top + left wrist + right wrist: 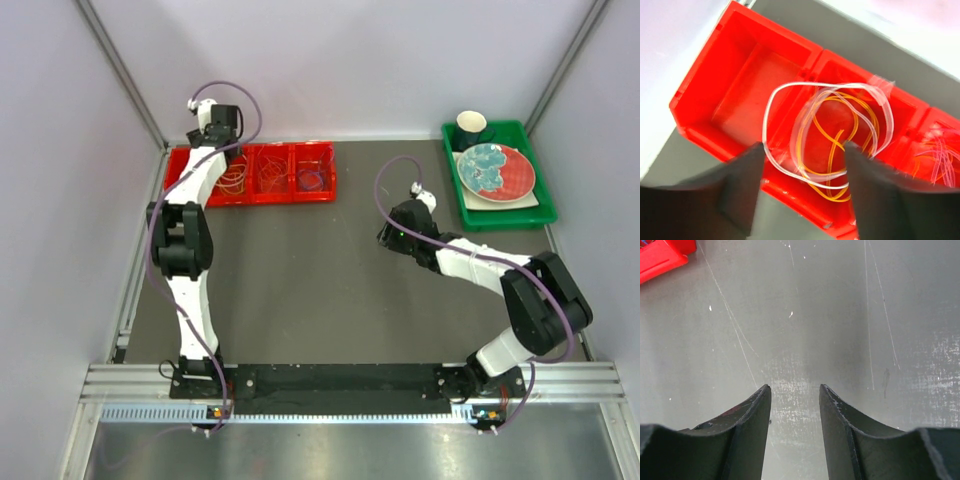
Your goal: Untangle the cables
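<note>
Closest to me, the right gripper [794,388] hangs low over the bare, scratched table [850,315]. Its fingers are parted and there is nothing between them.

Farther off, at the table's far left, the left gripper [802,145] hovers over a red tray [745,100] split into compartments. Its jaws are apart too, and as far as I can tell they pinch nothing. The cables [826,136] lie right below. A white loop [765,125] drapes over the divider between the bare end compartment and the next one. Thin orange loops [856,117] are coiled under and through it in that second compartment. The compartment beyond holds a blurred pinkish bundle [940,150] (I can't separate its strands).

At the far right sits a green tray [530,215] with a plate [495,170] and a cup [472,125].

I judge these wires to be very light, springy and slick. A pull on one will likely drag its neighbours along. I would pinch the white loop where it crosses the divider, since there it lies apart from the orange. Then I would lift slowly so the others can slide free.
</note>
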You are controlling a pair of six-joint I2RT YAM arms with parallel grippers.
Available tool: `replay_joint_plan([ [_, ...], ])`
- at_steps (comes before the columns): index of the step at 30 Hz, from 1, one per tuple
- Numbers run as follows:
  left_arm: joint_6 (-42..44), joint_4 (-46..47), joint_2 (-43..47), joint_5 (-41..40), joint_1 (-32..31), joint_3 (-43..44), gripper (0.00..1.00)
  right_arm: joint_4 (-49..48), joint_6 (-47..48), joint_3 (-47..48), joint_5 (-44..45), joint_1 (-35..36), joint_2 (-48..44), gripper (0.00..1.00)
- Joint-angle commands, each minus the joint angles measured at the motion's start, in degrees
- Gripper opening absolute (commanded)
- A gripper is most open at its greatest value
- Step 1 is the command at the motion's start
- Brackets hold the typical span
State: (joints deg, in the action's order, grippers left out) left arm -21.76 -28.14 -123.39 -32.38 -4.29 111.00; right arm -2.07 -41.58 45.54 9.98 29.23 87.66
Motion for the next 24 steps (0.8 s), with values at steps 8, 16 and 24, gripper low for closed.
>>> replay_joint_plan([
  [8, 2.9, 1.3, 16.8, 0.1, -10.4, -3.9, 0.99, -0.6, 0.6, 2.9, 0.1, 0.0, 0.3, 0.43],
  [16, -2.5, 3.4, 34.7, 3.9, -14.1, -31.1, 0.99, -1.1, 0.9, 2.3, -0.5, 0.0, -0.2, 0.43],
  [24, -2.9, 19.0, 48.4, 3.4, -13.7, -59.2, 0.99, -2.3, 1.1, 1.3, -1.0, 0.1, -0.8, 0.43],
])
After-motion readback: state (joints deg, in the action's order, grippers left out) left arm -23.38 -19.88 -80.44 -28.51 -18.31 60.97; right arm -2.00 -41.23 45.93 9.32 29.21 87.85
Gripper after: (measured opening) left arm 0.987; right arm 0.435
